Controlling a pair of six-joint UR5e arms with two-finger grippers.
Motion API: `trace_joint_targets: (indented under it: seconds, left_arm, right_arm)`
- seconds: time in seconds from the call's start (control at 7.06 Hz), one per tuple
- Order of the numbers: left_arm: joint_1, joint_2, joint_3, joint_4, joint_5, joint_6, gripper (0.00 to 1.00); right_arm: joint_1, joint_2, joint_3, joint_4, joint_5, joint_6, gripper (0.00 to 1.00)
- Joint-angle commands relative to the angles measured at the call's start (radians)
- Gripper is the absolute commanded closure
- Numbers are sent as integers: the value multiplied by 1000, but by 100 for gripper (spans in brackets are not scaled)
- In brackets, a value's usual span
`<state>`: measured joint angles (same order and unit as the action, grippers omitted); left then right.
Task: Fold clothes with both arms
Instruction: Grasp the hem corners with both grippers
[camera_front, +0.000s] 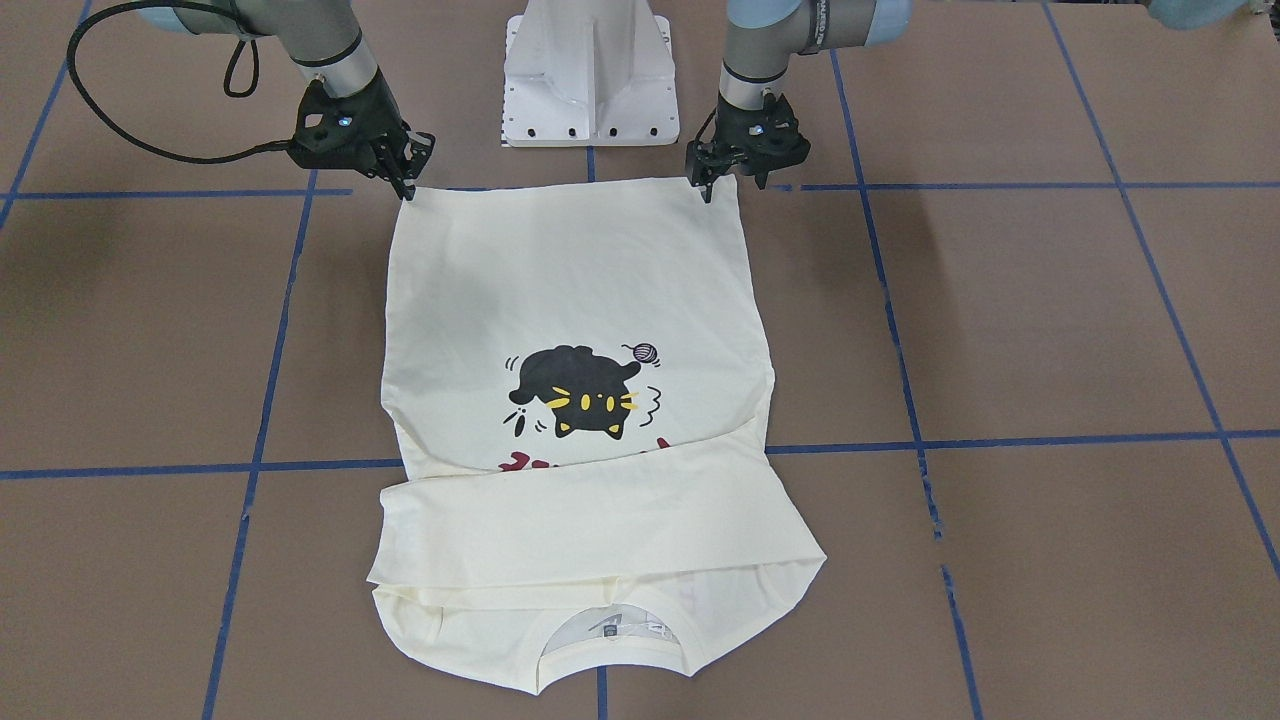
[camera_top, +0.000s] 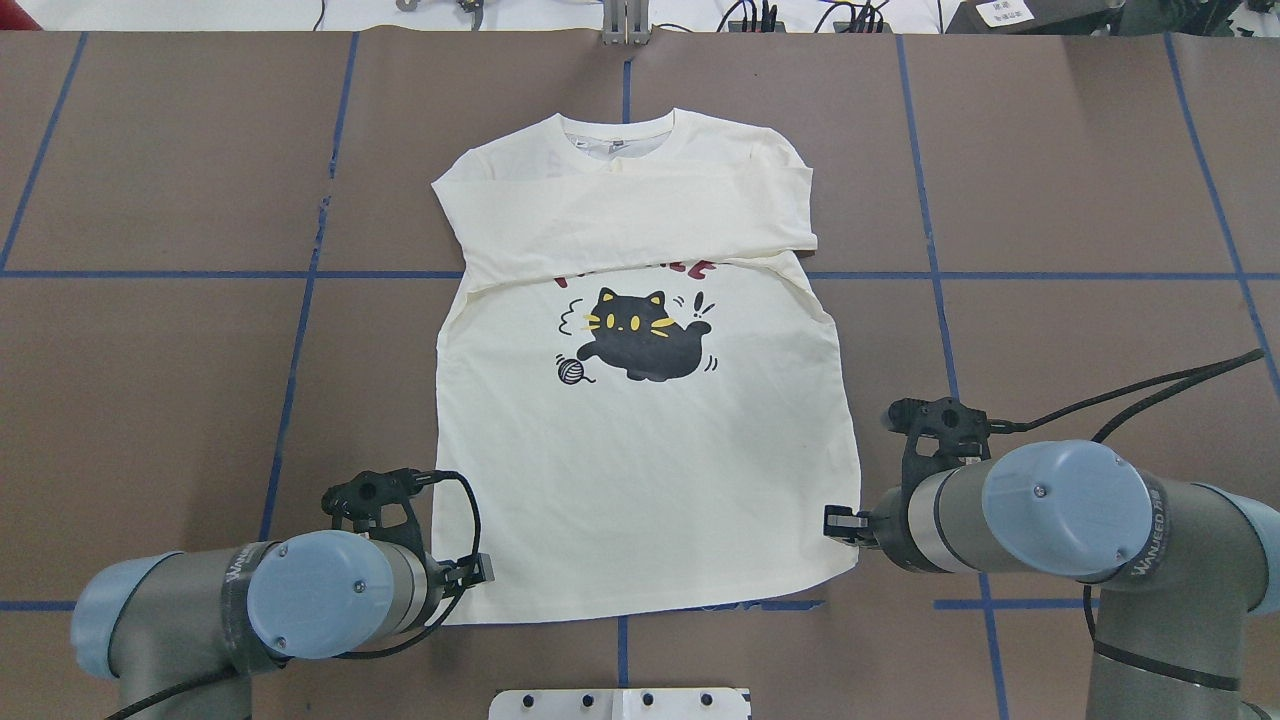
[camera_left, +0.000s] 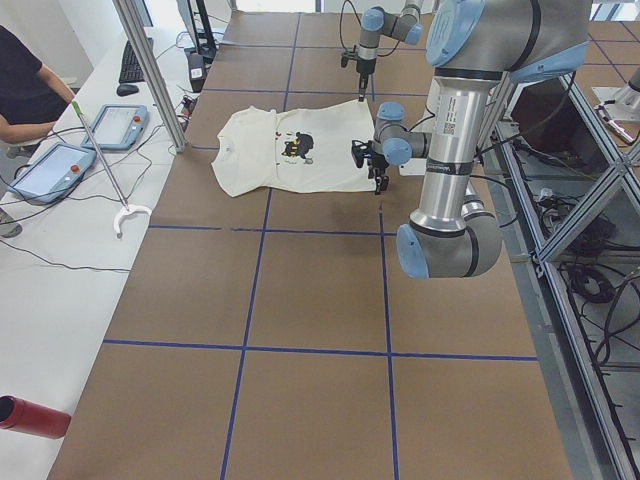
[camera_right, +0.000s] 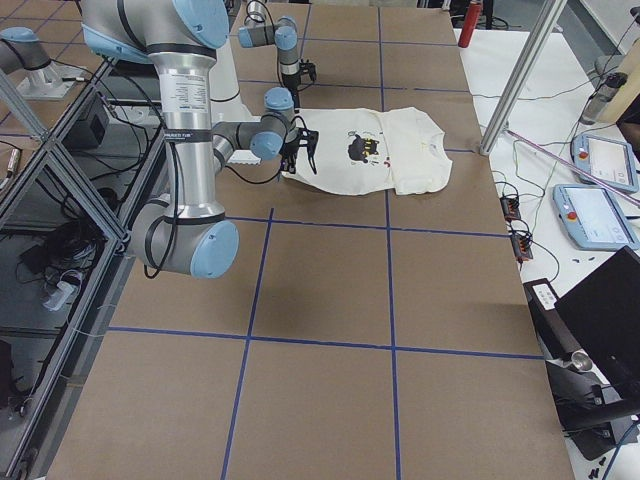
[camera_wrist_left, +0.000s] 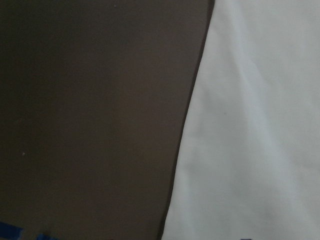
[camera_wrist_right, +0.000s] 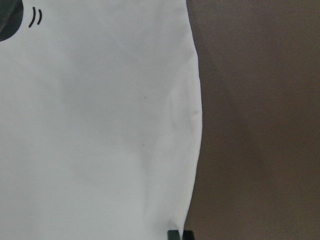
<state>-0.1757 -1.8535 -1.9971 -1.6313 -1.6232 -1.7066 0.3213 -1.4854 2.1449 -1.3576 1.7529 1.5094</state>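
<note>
The cream long-sleeved T-shirt lies flat and print-up on the brown table. Its black cat print shows. The collar end is away from the robot, and the sleeves are folded across the chest, covering most of the red lettering. My left gripper is open over one hem corner nearest the robot. My right gripper is shut on the other hem corner. In the right wrist view, that gripper's tips sit together at the shirt's edge. The left wrist view shows only the shirt edge, no fingers.
The white pedestal base stands just behind the hem. Blue tape lines divide the brown table top. A side table holds tablets, with a person's arm beside them. A red bottle lies near that corner.
</note>
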Motion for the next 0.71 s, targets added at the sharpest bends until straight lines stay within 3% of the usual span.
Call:
trace_joint_targets:
  seconds: [0.0, 0.28, 0.57]
  left_arm:
    - [22, 2, 1, -1, 0, -2, 24]
    - [25, -1, 4, -1, -1, -2, 36]
    - [25, -4, -2, -2, 0, -2, 57]
  right_arm:
    - [7, -1, 3, 0, 2, 0, 100]
    - [10, -1, 7, 0, 4, 0, 100]
    - [15, -4, 6, 0, 5, 0, 100]
